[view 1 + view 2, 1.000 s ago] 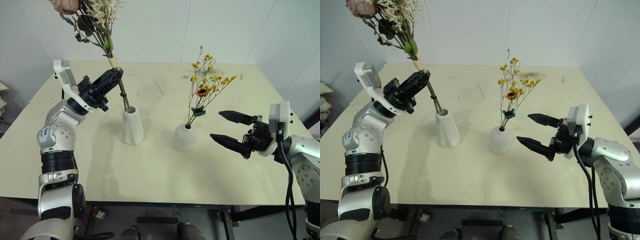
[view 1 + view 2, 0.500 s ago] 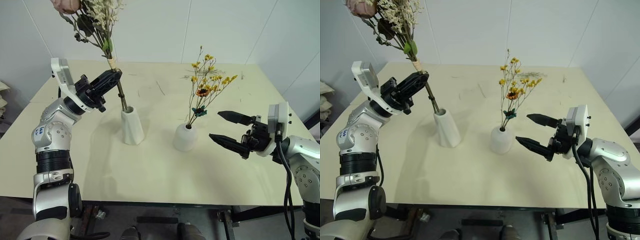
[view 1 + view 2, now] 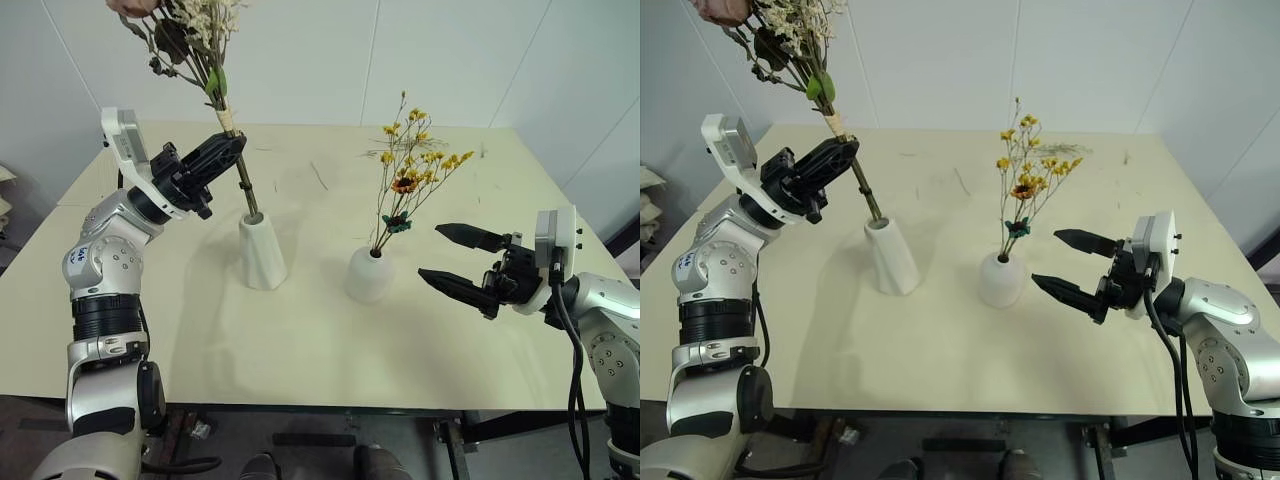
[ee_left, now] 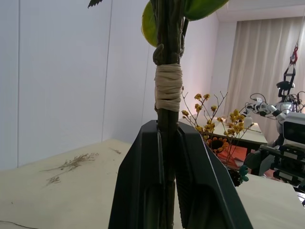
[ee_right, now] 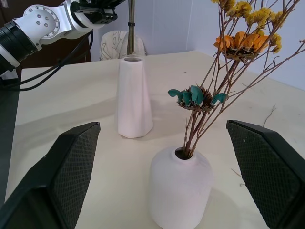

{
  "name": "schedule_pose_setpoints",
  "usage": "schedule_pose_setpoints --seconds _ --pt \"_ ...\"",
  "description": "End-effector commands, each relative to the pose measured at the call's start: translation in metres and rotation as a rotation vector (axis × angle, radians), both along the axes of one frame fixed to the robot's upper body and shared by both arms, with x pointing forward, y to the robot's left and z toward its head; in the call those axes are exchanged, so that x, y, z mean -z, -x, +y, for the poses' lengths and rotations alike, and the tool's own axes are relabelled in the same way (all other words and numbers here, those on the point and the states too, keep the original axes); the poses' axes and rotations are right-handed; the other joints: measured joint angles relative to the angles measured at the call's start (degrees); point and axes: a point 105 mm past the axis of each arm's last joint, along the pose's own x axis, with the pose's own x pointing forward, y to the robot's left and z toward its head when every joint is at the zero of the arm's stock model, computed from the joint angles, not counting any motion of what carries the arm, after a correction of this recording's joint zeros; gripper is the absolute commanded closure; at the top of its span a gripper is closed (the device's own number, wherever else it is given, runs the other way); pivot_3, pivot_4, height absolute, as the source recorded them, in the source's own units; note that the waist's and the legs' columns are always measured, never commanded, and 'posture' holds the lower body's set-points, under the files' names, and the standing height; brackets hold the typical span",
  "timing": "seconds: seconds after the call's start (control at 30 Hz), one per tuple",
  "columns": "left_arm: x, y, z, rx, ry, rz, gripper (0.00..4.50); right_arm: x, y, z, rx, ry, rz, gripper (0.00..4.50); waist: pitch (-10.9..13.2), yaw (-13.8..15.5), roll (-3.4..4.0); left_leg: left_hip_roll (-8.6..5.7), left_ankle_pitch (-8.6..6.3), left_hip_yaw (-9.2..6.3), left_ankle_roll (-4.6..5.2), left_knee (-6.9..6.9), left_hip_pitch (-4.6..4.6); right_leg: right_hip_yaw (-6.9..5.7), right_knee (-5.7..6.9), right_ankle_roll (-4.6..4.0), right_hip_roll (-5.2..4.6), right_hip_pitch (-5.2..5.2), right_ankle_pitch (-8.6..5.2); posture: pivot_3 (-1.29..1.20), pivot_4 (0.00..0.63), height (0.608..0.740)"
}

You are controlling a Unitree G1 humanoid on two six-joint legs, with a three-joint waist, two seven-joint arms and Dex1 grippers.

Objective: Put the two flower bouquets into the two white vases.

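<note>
Your pale cream desk (image 3: 320, 330) carries both vases. Over the last second the taller tapered matte white vase (image 3: 261, 252) has tipped and slid slightly as the bushy bouquet of pink-cream dried flowers and green leaves (image 3: 205, 60) shifted; its stem tips sit at the mouth, so insertion is underway but levering the vase. Your left end effector (image 3: 222, 157) stays clamped on the stems. The sparse yellow-blossomed bouquet (image 3: 410, 170) already stands in the shorter rounded white vase (image 3: 370, 275); your right end effector (image 3: 455, 258) hangs wide, empty. The blooms are cut off at the top edge.
</note>
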Motion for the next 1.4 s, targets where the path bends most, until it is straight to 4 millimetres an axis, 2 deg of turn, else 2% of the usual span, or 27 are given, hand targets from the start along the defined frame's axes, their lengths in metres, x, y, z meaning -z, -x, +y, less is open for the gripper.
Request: schedule_pose_setpoints --seconds 0.03,0.4,0.53,0.8,1.03,1.1,1.27,1.4 --pt "-0.008 0.005 0.001 -0.009 -0.014 -0.053 4.42 -0.009 0.007 0.003 -0.012 -0.005 -0.059 0.00 0.00 -0.01 0.00 0.00 0.00 0.00 0.00 0.00 0.00 0.00 0.00 0.00 0.00 0.00 0.00 0.00 0.150 0.740" --pt "0.008 -0.001 0.005 -0.035 -0.003 -0.027 4.42 -0.009 0.007 0.001 0.000 -0.005 -0.059 0.00 0.00 0.02 0.00 0.00 0.00 0.00 0.01 -0.02 -0.01 0.00 -0.02 0.00 0.00 0.00 0.00 0.00 0.150 0.740" --pt "0.023 -0.008 0.001 -0.049 0.006 -0.002 4.42 -0.009 0.006 0.001 0.005 -0.012 -0.059 0.00 0.00 0.02 0.00 0.00 0.00 0.00 0.01 -0.02 0.00 0.00 -0.03 0.00 0.00 0.00 0.00 0.00 0.150 0.740" --pt "0.037 -0.014 -0.004 -0.064 -0.001 0.007 4.42 -0.008 0.007 0.001 0.009 -0.017 -0.057 0.00 0.00 0.04 0.00 0.00 -0.01 0.00 0.01 -0.03 -0.01 0.00 -0.05 0.00 0.00 -0.01 0.00 0.00 0.150 0.740" --pt "0.041 -0.011 -0.006 -0.016 -0.008 0.024 4.42 -0.006 0.008 -0.001 0.017 -0.022 -0.053 0.00 0.00 0.01 0.00 0.00 -0.01 0.01 0.01 -0.03 -0.01 0.00 -0.04 0.00 0.00 0.00 0.00 0.00 0.150 0.740" --pt "0.042 -0.010 -0.006 -0.016 -0.020 0.027 3.70 -0.006 0.008 -0.001 0.018 -0.023 -0.052 0.00 0.00 0.02 0.00 0.00 -0.01 0.00 0.01 -0.03 -0.01 0.00 -0.04 0.00 0.00 0.00 0.00 0.00 0.150 0.740" --pt "0.042 -0.002 0.001 -0.018 -0.047 0.040 2.35 -0.004 0.008 -0.002 0.024 -0.028 -0.052 0.00 0.00 -0.09 0.00 0.01 -0.01 0.00 0.01 -0.04 -0.01 0.00 -0.04 0.00 0.00 -0.01 0.00 0.00 0.150 0.740" --pt "0.040 0.002 0.018 -0.117 -0.122 0.005 1.15 -0.002 0.006 -0.002 0.024 -0.034 -0.051 0.00 0.00 -0.04 0.00 0.01 -0.01 0.00 0.01 -0.05 -0.01 0.00 -0.05 0.00 0.00 -0.01 0.00 0.00 0.150 0.740"
